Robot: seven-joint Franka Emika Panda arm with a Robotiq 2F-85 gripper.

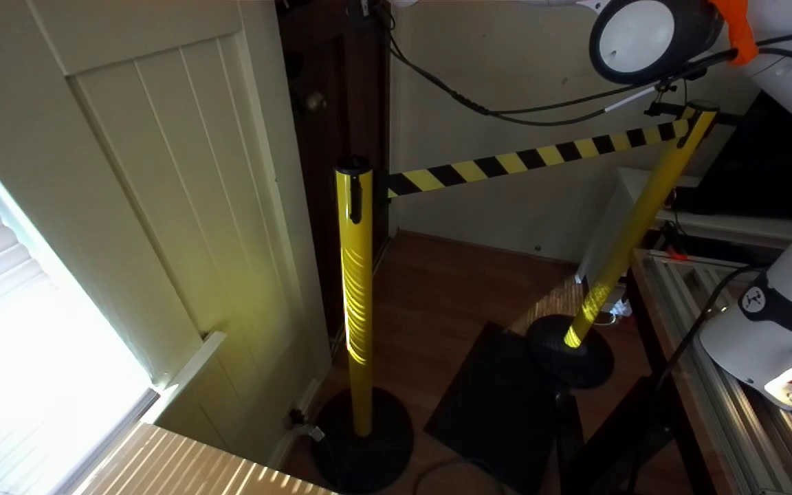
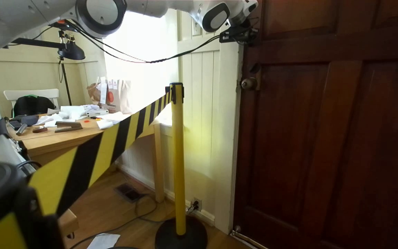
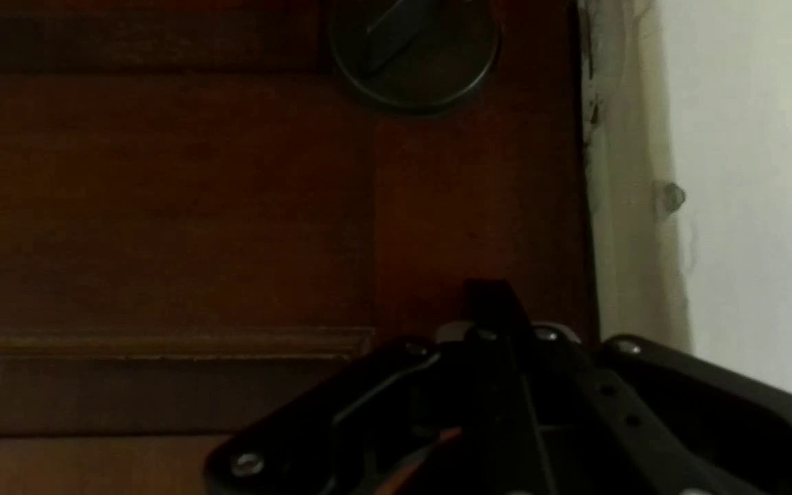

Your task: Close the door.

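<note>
Standing before pincer (image 3: pixel 496 292): brown door (image 3: pixel 251 206), perhaps touching.

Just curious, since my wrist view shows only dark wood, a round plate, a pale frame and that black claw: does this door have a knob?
Observer: Yes, a round knob on the door; it shows in both exterior views.
Visitor: Is it above or below where I am?
Observer: The knob sits lower than the gripper.
Visitor: What else stands out there?
Observer: A yellow post, with striped tape running to a second post.
</note>
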